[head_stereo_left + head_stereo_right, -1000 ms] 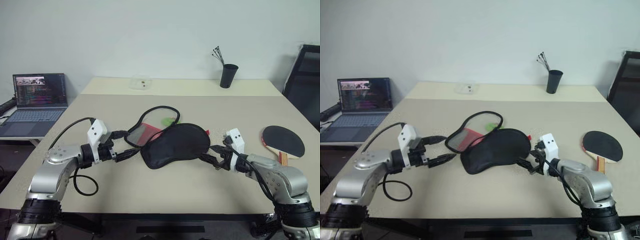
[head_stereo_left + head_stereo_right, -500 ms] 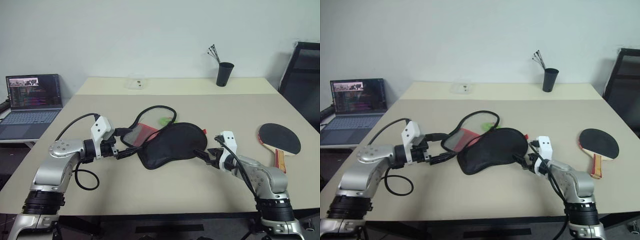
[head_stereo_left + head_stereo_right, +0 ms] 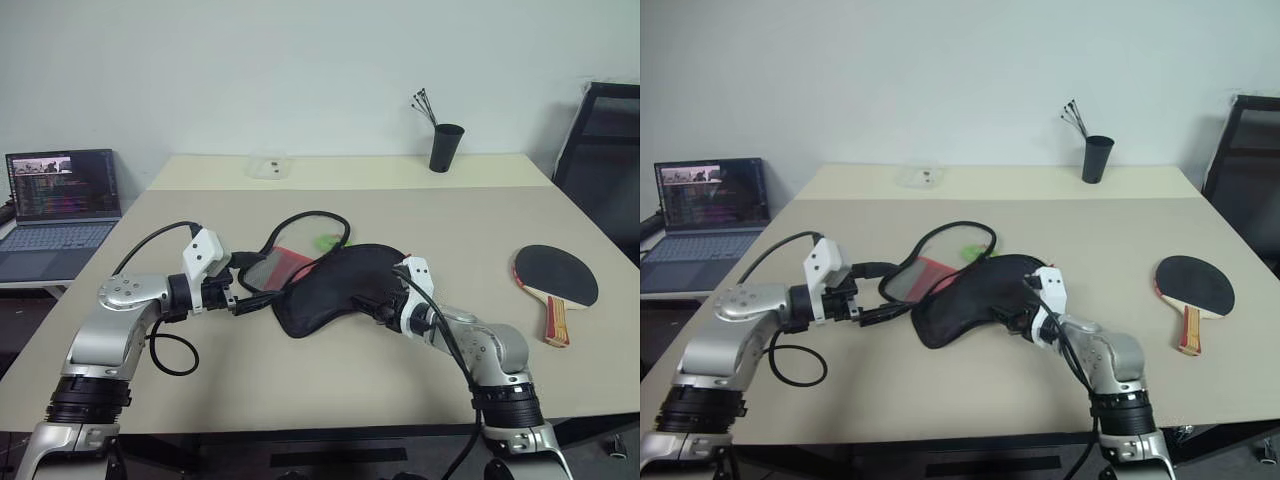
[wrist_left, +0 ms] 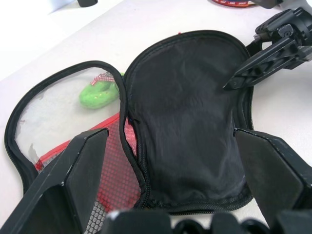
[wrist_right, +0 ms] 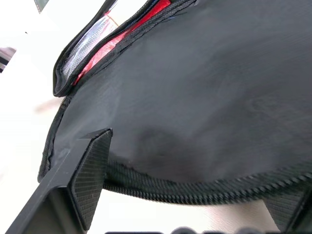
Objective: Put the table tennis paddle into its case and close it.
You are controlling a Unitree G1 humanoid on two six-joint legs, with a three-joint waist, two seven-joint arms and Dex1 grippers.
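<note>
- The surface (image 3: 400,390) carries everything; taking the case (image 3: 340,290) as the landmark, it lies open near the middle, between the two arms.
- The case is unzipped and spread in two halves: the black fabric half (image 4: 195,122) lies toward the robot's right, and the clear-and-red mesh half (image 4: 63,126) toward its left, with the zipper rim looping round both (a small green thing (image 4: 100,92) shows through the clear panel).
- The table tennis paddle (image 3: 556,276) lies flat on the surface well to the right of the case, black face up, its handle pointing back toward the robot's edge of the surface; nothing touches it.
- The left gripper (image 3: 250,297) sits at the left edge of the case, where the two halves meet; its fingers (image 4: 83,161) stand wide apart and hold nothing.
- The right gripper (image 3: 378,306) is at the case's right edge, its fingers (image 5: 85,170) spread either side of the black half's zipper seam (whether they actually pinch the fabric I cannot tell).
- The relation that matters, in my judgement: the paddle lies on the right arm's side, far nearer that arm than the left, yet the right fingers point away from it toward the case, so that arm would have to swing back right to fetch it.
</note>
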